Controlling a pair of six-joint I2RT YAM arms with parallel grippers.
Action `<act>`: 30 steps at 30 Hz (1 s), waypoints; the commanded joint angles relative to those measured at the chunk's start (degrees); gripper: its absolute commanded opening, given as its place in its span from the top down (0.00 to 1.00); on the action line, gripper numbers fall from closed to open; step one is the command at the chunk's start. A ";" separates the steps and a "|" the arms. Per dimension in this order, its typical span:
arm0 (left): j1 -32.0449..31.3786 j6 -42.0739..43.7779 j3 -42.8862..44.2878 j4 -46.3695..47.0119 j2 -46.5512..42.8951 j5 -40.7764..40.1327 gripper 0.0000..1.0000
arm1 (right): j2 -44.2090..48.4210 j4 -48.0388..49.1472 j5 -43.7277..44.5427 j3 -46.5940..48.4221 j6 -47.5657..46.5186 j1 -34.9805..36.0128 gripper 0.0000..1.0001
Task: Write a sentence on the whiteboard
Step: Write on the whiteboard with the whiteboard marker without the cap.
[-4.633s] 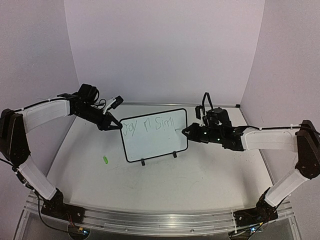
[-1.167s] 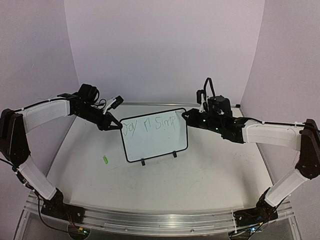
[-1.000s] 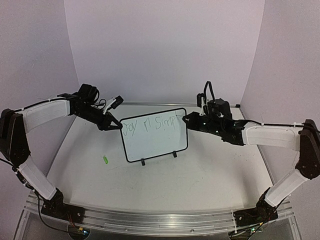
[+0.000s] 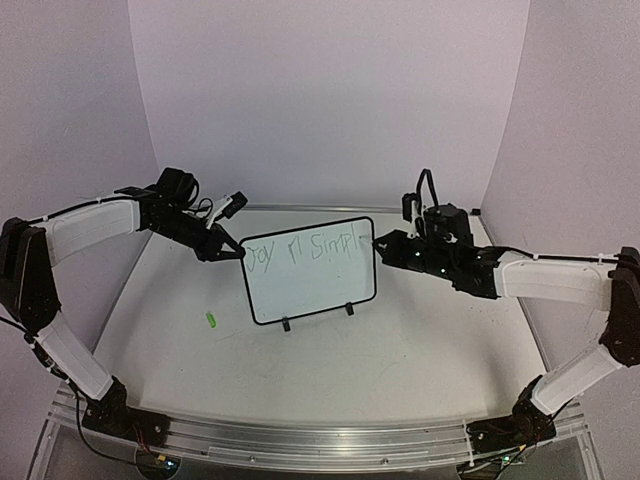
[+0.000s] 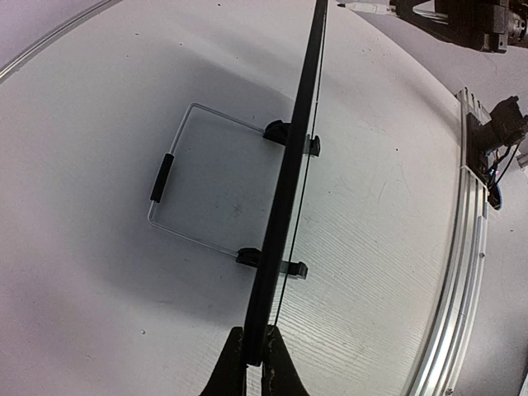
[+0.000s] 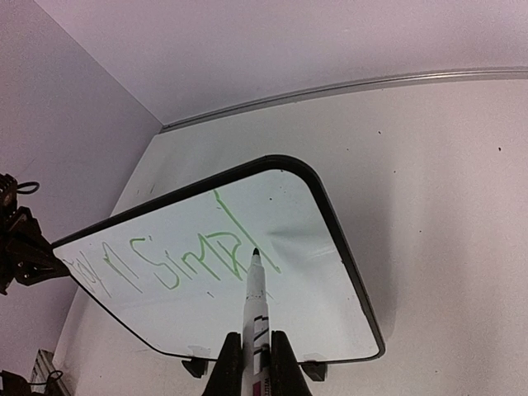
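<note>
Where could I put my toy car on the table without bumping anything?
Best is the bare table between the whiteboard and the arm bases. There is room too left of the little green piece. It is crowded at the board's upper corners: the left pincer clamps its edge there, and the right pincer holds the marker.
</note>
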State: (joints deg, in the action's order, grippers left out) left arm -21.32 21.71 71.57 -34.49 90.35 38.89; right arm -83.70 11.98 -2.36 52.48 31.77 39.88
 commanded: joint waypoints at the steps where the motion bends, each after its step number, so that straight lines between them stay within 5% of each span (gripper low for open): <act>1: -0.12 3.14 0.33 0.00 -0.23 -6.94 1.00 | -1.60 0.79 1.74 2.31 0.28 -0.23 1.00; 30: -0.12 3.17 0.32 0.03 -0.34 -6.97 1.00 | -1.61 -0.13 7.43 4.98 -0.53 -0.24 1.00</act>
State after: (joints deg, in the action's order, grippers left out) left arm -21.32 22.00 71.57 -34.52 90.28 38.85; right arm -85.84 10.44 3.60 54.61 31.89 39.88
